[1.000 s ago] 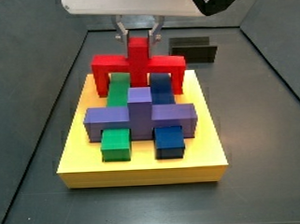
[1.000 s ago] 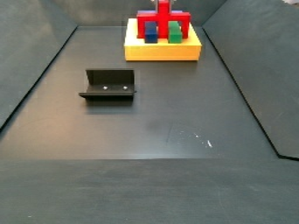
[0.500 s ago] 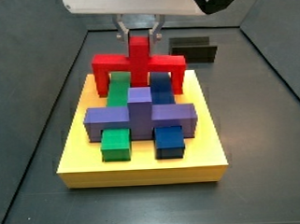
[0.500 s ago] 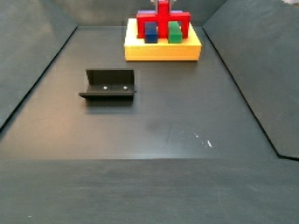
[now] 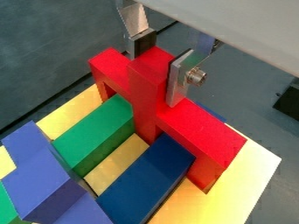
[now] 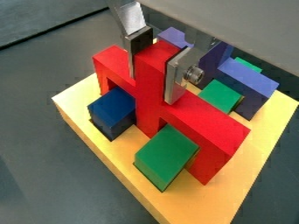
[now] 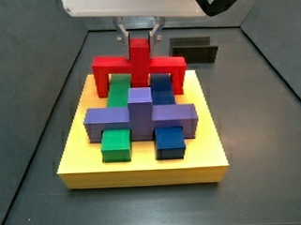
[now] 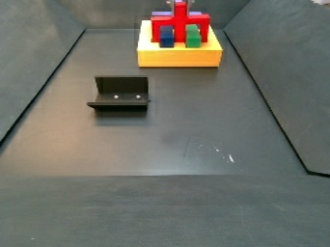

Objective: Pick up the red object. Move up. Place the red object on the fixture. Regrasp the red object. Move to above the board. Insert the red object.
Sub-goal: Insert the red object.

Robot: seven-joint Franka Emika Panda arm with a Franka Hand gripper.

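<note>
The red object [image 5: 158, 105] is a bar with prongs and an upright stem. It stands on the yellow board [image 7: 80, 155], straddling a green block [image 7: 119, 86] and a blue block [image 7: 160, 83] at one edge. My gripper [image 5: 160, 51] is shut on the stem of the red object, as both wrist views show [image 6: 155, 54]. It also shows from the side [image 7: 139, 35]. The black fixture [image 8: 120, 94] stands alone on the floor, far from the board [image 8: 180, 56].
A purple cross-shaped block [image 7: 139, 113] sits in the board's middle, with the same green block [image 7: 115, 143] and blue block [image 7: 170, 141] running on beyond it. Grey walls ring the dark floor [image 8: 168, 145]. The fixture also shows behind the board [image 7: 195, 50].
</note>
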